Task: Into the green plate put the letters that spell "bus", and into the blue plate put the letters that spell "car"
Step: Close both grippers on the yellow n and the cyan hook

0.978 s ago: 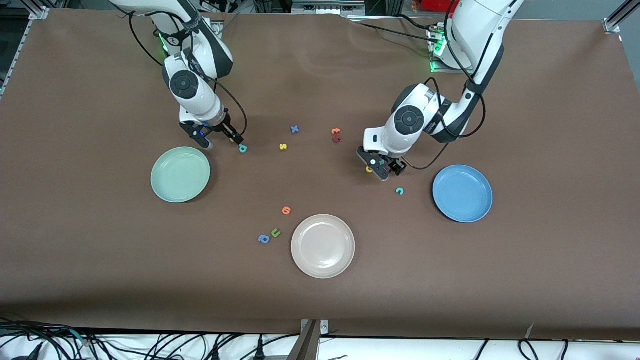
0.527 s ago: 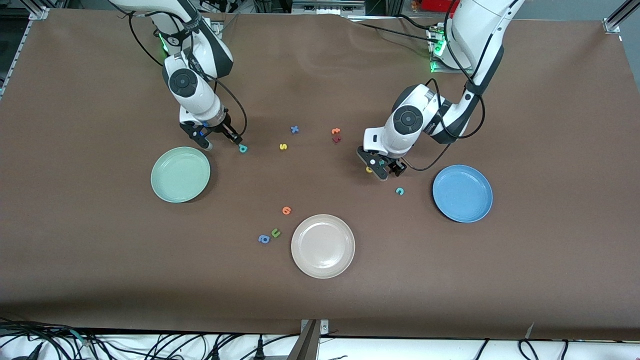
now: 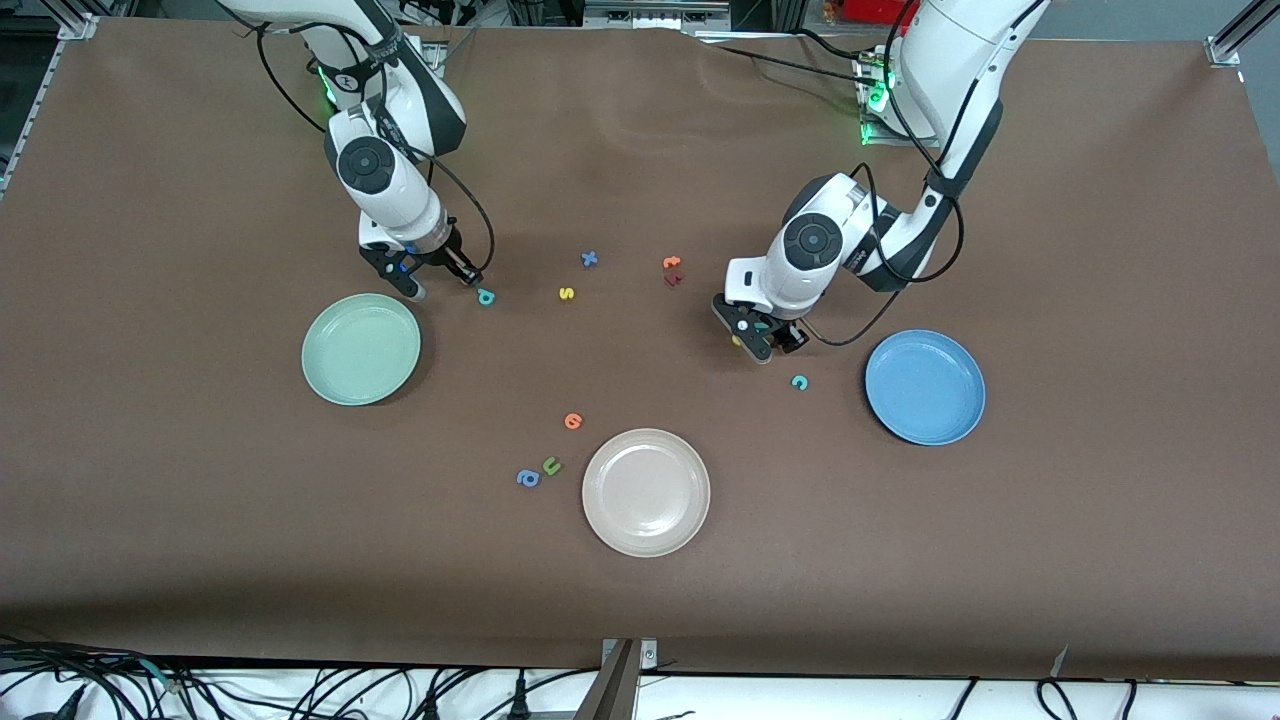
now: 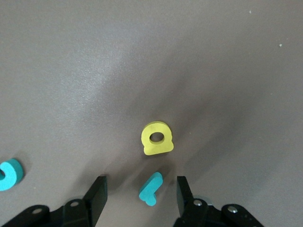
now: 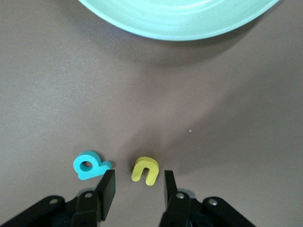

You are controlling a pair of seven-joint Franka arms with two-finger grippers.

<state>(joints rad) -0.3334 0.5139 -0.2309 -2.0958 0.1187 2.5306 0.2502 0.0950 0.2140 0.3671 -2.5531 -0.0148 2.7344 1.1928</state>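
My right gripper is down at the table, open, with the yellow u just off its fingertips and touching neither finger. The teal b lies beside one finger, and the green plate is close by, nearer the front camera. The yellow s lies farther toward the table's middle. My left gripper is open around the teal r, with a gap on both sides. The yellow a lies just past the r. The teal c lies between that gripper and the blue plate.
A blue x and orange and dark red letters lie mid-table. An orange letter, a green u and a blue a lie beside the beige plate.
Both grippers' fingers have drawn closer together, the right about the yellow u and the left about the teal r. The letters have not moved.
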